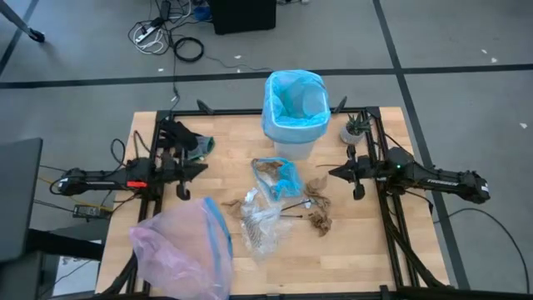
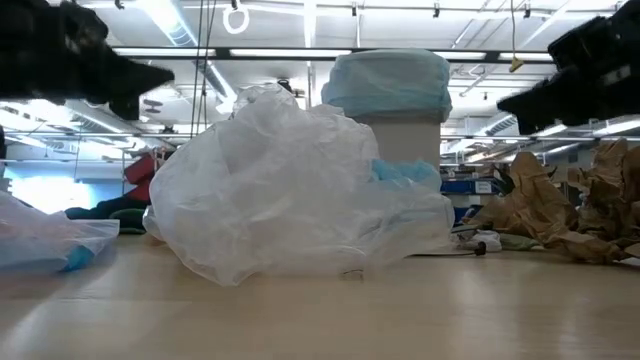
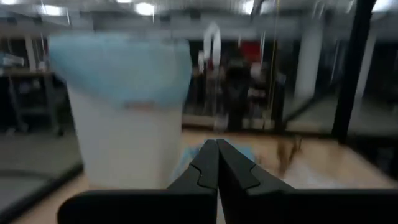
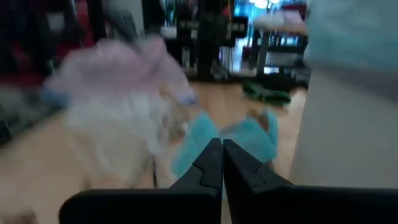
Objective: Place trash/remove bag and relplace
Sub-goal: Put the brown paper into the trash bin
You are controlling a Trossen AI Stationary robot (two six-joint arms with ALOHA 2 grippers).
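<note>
While both arms move at the table's sides, nothing is held.
Left gripper (image 1: 202, 167): fingers pressed together, empty, left side of table, pointing inward.
Right gripper (image 1: 331, 172): fingers together, empty, right side, pointing inward, just beside the bin's right flank.
Bin (image 1: 295, 140): white, upright at the far middle edge, lined with the light-blue bag (image 1: 293, 100), its rim folded over the lip; inside looks empty.
Trash: all on the table between the grippers, nearer the front than the bin.
Blue-tinted packet (image 1: 277, 175): just in front of the bin, roughly midway between the grippers.
Clear wrappers (image 1: 261, 221): crumpled, long axis running front to back, near front centre.
Brown paper clumps (image 1: 317, 204): with a thin dark twig (image 1: 293, 214), right of the wrappers.
Nearer arm: right for the brown paper, by my judgement; the packet suits either.
Pink bag (image 1: 179, 246): blue rim band, front-left corner, overhanging the edge.
Small potted plant (image 1: 356, 127): far right, by the right arm's frame.
Room: open wood between packet and each gripper; the bin and plant crowd the right arm's far side.
</note>
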